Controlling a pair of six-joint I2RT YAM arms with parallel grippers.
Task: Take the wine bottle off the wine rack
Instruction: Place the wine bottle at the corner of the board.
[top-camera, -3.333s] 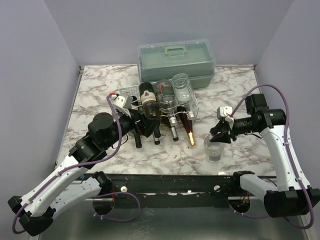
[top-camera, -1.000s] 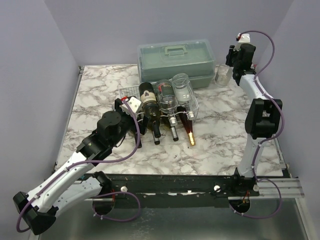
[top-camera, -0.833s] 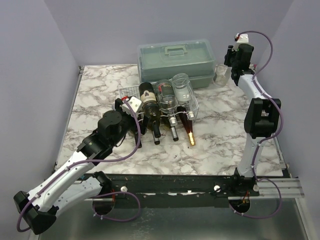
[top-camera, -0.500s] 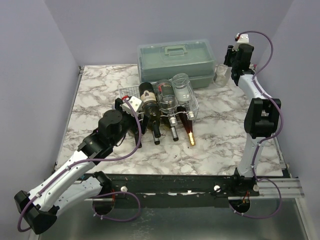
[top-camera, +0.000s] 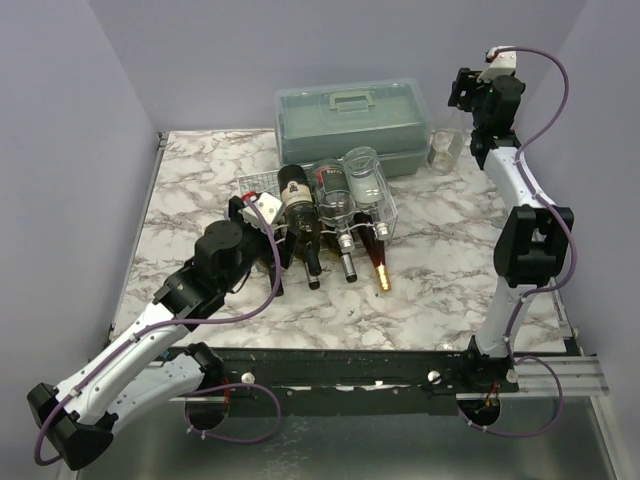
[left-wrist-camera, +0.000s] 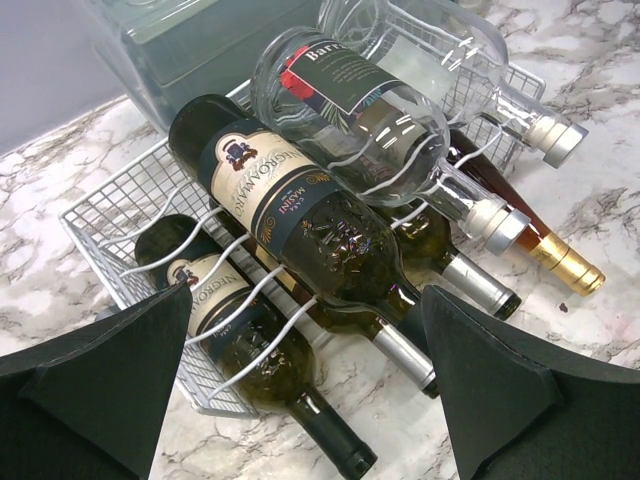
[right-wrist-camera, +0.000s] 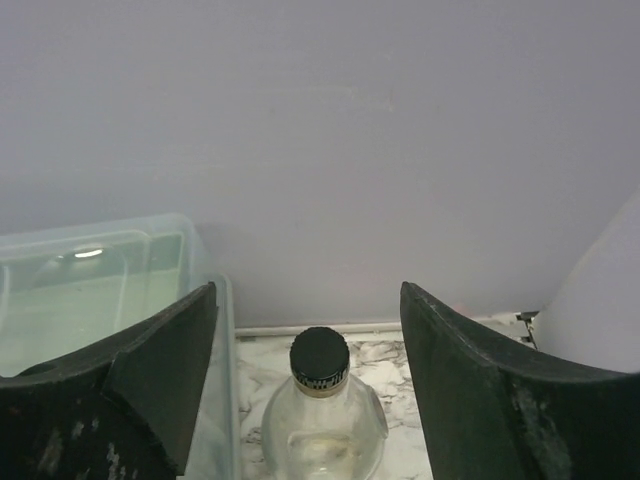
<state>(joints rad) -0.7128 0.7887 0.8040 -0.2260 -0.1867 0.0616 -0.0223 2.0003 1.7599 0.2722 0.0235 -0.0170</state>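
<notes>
Whereas the left side has not shifted in the last second, the right side has.

- Left gripper (top-camera: 262, 215): hangs at the near-left corner of the rack (top-camera: 256, 184), jaws spread to their widest with nothing between them. Same pose as a second ago.
- Rack: mid-table (top-camera: 200, 170), untouched. It holds about six bottles (top-camera: 318, 215) lying in two layers, necks pointing near.
- Case (top-camera: 352, 122): far side, just behind the rack.
- Clear bottle (top-camera: 445, 150): upright on the table at the far right, just beside the case's right end and well apart from the rack.
- Right gripper (top-camera: 468, 90): a second ago it was down on this bottle and closed. It is now raised above the bottle with jaws parted, touching nothing.

Reading: that bottle looks delivered and let go, which frees the right arm. The left gripper is placed to take the next one.

Views compared:
- The left wrist view shows the stacking. A dark labelled bottle (left-wrist-camera: 290, 220) lies across a green one (left-wrist-camera: 240, 345), with both framed between the open fingers (left-wrist-camera: 110, 370). The top view crowds this together.
- The right wrist view shows the black cap (right-wrist-camera: 320, 362) below the fingers, with a clear gap on both sides.
- Only the top view shows both arms at once.
</notes>
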